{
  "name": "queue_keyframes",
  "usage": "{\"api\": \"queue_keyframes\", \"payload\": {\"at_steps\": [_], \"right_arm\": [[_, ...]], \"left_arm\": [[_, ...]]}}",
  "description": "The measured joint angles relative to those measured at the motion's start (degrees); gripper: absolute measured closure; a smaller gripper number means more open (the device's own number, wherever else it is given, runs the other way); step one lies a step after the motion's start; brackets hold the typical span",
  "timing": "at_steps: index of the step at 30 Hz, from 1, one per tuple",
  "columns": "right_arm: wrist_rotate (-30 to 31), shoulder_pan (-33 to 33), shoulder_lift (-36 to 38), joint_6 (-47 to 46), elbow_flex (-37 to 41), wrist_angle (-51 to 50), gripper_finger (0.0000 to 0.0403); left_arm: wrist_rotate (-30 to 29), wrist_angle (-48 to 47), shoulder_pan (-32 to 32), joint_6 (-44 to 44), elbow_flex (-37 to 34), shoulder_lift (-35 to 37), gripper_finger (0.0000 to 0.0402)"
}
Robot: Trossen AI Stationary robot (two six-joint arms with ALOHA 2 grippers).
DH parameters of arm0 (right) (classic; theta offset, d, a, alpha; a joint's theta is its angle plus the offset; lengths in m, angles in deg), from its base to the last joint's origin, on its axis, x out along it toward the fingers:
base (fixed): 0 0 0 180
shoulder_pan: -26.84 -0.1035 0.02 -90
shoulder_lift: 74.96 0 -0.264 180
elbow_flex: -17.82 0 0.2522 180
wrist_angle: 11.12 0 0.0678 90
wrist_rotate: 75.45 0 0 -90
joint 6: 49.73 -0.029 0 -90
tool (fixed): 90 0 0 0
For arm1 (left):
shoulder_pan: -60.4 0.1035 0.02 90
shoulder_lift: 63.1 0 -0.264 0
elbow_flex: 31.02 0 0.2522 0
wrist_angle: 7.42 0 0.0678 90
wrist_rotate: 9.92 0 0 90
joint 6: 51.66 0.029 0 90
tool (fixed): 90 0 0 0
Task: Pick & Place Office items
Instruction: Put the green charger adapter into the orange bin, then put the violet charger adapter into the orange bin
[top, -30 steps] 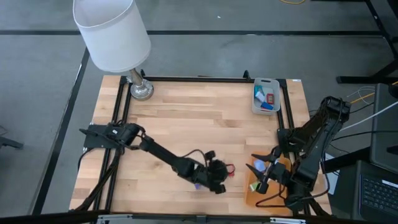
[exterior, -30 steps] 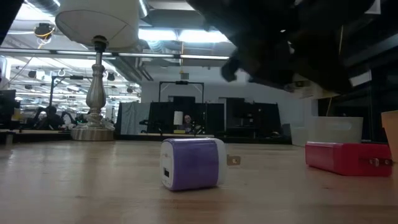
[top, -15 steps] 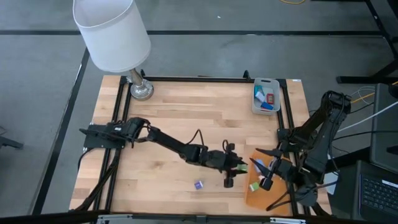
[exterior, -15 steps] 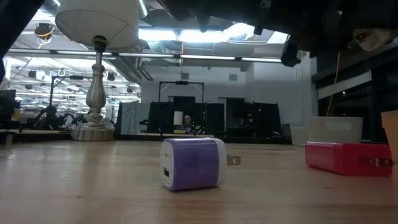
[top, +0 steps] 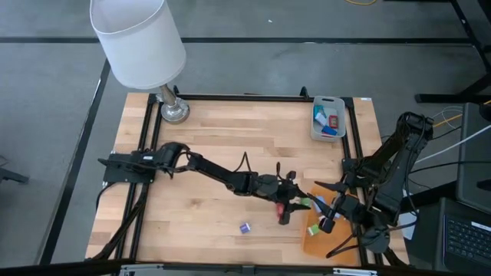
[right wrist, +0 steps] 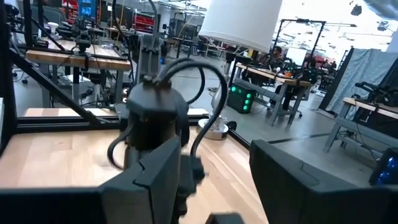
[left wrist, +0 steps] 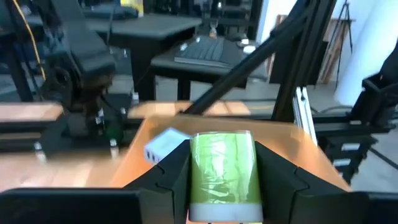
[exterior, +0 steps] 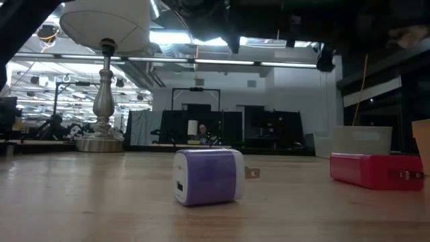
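Grey floor (top: 307, 69), white-shaded lamp (top: 138, 38), perhaps workshop benches (right wrist: 68, 59) behind

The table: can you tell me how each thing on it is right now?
Left tool: shut on green block, lifted near the orange bin.
Right tool: open, holding nothing, above the orange bin.
Purple block: resting on the table.
Red block: lying flat.
Grey tray: holds pieces.

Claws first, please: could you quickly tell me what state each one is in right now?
Left claw: shut on the green block, near the orange bin.
Right claw: open, holding nothing, over the orange bin.
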Motion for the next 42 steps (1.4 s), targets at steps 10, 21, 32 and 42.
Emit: {"api": "queue_keyframes", "payload": {"at_steps": [10,21,32,42], "right_arm": [[0.0,1.0,0.0,0.0,0.0,0.0,0.0213],[-0.5,0.6,0.0,0.2,0.0,0.0,0.0213],[-0.9,0.6,0.0,0.2,0.0,0.0,0.0213],[-2.3,0.6,0.0,0.5,0.0,0.0,0.0213]], "left_arm": [[7.7,-7.8,0.9,0.5,21.1,-12.8,0.0276],[13.3,-13.1,3.0,-1.3,35.6,-22.6,0.0276],[13.6,-11.8,3.0,-3.7,35.5,-24.3,0.0167],[13.4,-19.7,3.1,-0.5,38.0,-21.9,0.0135]]}}
